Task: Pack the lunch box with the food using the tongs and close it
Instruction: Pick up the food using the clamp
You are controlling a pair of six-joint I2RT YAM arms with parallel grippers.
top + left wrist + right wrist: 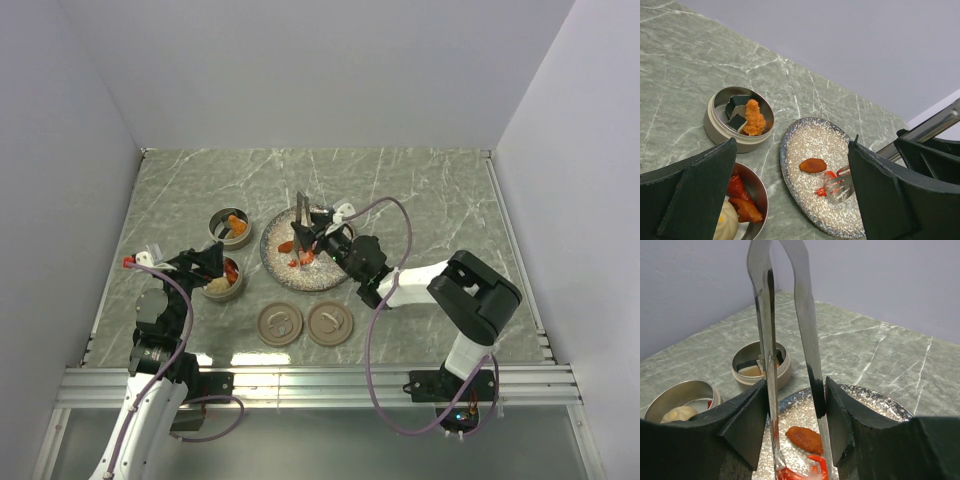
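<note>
Marbled grey counter: the far tin and near tin both hold some food. A brown piece and a red piece wait on the plate. The right tool clamps the tongs, tips at the red piece; the left tool gapes empty. Two lids lie unfitted by the near edge.

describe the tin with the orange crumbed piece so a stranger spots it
Find the speckled plate on the marble table. Left of it sit a near tin and a far tin. Yours is the far one: an orange crumbed piece inside, not a bun.
</note>
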